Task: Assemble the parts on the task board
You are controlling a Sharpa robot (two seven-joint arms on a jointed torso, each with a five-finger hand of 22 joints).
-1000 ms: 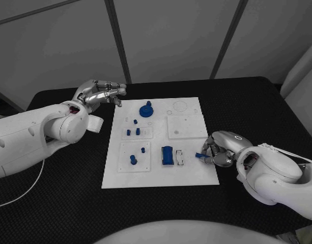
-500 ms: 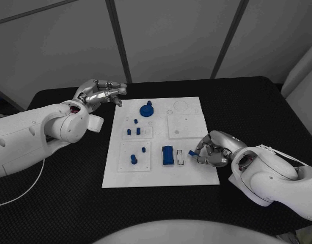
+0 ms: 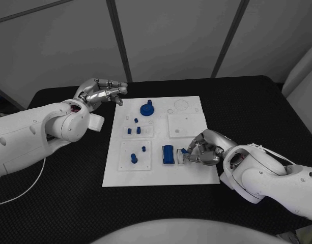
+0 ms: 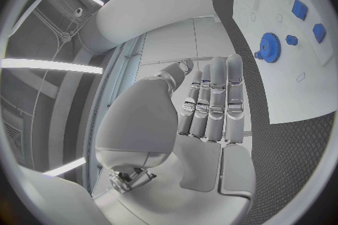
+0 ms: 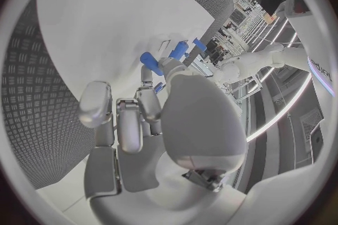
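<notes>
Left hand [image 3: 101, 92]: your fingers lie straight and side by side, holding nothing — above the desk [image 3: 67, 178], beyond the task board's far-left corner.
Task board [image 3: 137, 175]: mid-desk, blue parts [image 3: 168, 154] on it.
Right hand [image 3: 202, 150]: pinches a small blue part [image 3: 184, 151] at the board's right side — beside the long blue piece.

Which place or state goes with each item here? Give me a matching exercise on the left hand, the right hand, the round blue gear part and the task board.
Items:
1. left hand
2. right hand
3. round blue gear part
4. task board

States:
A. lies flat in the middle of the black table
B. holds a small blue part over the board's near right area
C. raised beside the board's far left corner, holding nothing
D. sits at the board's far end

Pairs: 1-C, 2-B, 3-D, 4-A
</notes>
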